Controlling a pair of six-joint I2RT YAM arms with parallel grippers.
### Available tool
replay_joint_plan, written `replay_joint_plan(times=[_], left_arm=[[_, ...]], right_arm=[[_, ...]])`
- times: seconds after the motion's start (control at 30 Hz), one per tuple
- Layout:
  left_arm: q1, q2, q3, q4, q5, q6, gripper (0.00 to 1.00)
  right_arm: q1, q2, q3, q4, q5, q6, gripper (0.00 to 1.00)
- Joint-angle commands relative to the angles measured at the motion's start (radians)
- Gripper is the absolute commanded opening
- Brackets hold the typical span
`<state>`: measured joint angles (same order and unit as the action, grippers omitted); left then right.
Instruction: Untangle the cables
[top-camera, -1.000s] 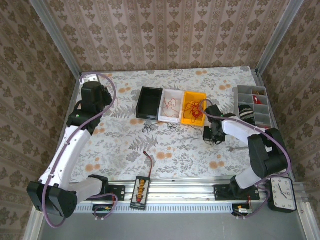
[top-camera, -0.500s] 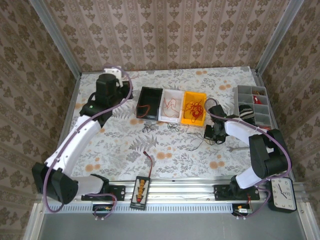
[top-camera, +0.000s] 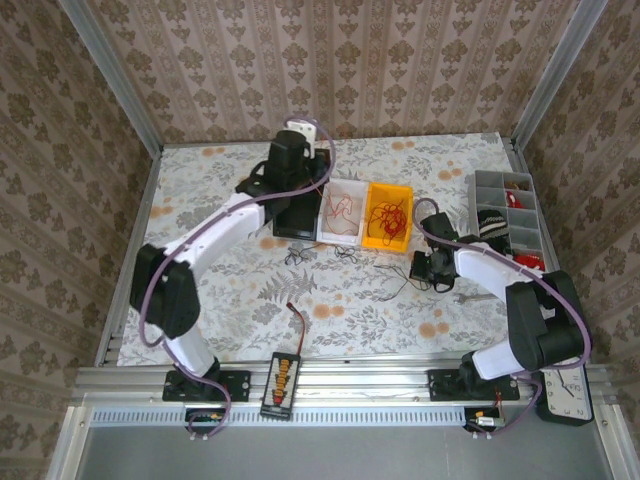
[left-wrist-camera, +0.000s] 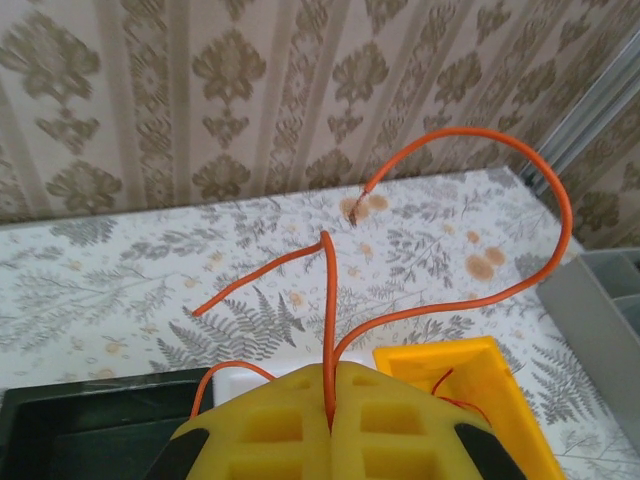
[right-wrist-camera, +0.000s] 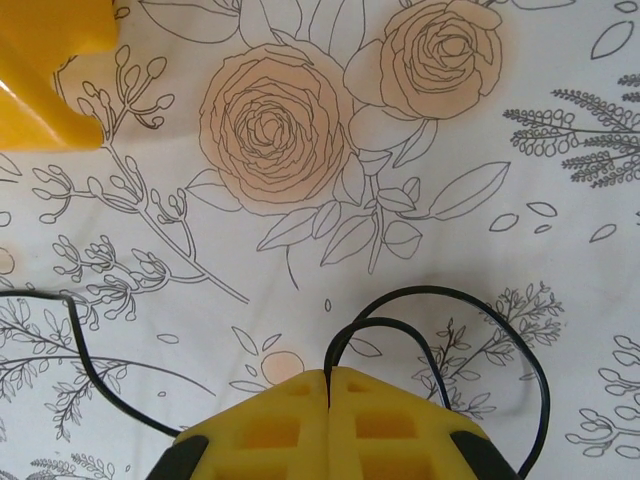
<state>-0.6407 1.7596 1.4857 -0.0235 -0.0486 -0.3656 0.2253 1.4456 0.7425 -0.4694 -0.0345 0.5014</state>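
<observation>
- The left pincer (left-wrist-camera: 330, 375) is being held fully shut on a red wire (left-wrist-camera: 327, 300), with its loops rising ahead of the tips.
- It is being swung from the far left to above the bins; the white bin (left-wrist-camera: 500, 400) is now just to its right.
- The right pincer (right-wrist-camera: 328, 375) is being kept clamped on a dark wire (right-wrist-camera: 440, 290) that is lying beside it.
- One red wire is probably being sorted away.

Cloth (top-camera: 240, 290) is floral, wall (top-camera: 330, 70) brown damask; red wire (left-wrist-camera: 328, 300), black wire (right-wrist-camera: 440, 290), yellow pads (left-wrist-camera: 270, 425); black bin (left-wrist-camera: 70, 430), white bin (top-camera: 355, 232), yellow bin (left-wrist-camera: 430, 350)
</observation>
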Motion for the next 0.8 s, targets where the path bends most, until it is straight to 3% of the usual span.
replay_joint_plan(times=[0.0, 0.23, 0.3, 0.33, 0.43, 0.5, 0.6, 0.77], left_arm=[[-0.023, 0.067, 0.059, 0.036, -0.012, -0.006, 0.00], [-0.063, 0.135, 0.071, -0.015, -0.018, -0.024, 0.00], [-0.063, 0.131, 0.071, -0.032, -0.011, -0.043, 0.15], [-0.063, 0.123, 0.068, -0.040, -0.005, -0.047, 0.30], [-0.061, 0.080, 0.046, -0.053, -0.004, -0.051, 0.57], [-0.056, 0.043, 0.022, -0.081, -0.027, -0.048, 0.64], [-0.035, -0.027, -0.030, -0.151, -0.043, -0.038, 0.68], [-0.002, -0.149, -0.198, -0.251, 0.029, 0.071, 0.67]], right_arm=[[0.001, -0.037, -0.018, 0.003, -0.013, -0.009, 0.05], [0.001, -0.047, -0.029, 0.006, -0.013, -0.014, 0.05], [0.001, -0.047, -0.031, 0.009, -0.015, -0.014, 0.05], [0.001, -0.047, -0.028, 0.009, -0.017, -0.014, 0.05], [0.001, -0.041, -0.023, 0.012, -0.019, -0.015, 0.05], [0.002, -0.041, -0.022, 0.015, -0.019, -0.014, 0.05], [0.000, -0.042, -0.020, 0.017, -0.022, -0.014, 0.05], [0.000, -0.036, -0.022, 0.026, -0.028, -0.020, 0.05]])
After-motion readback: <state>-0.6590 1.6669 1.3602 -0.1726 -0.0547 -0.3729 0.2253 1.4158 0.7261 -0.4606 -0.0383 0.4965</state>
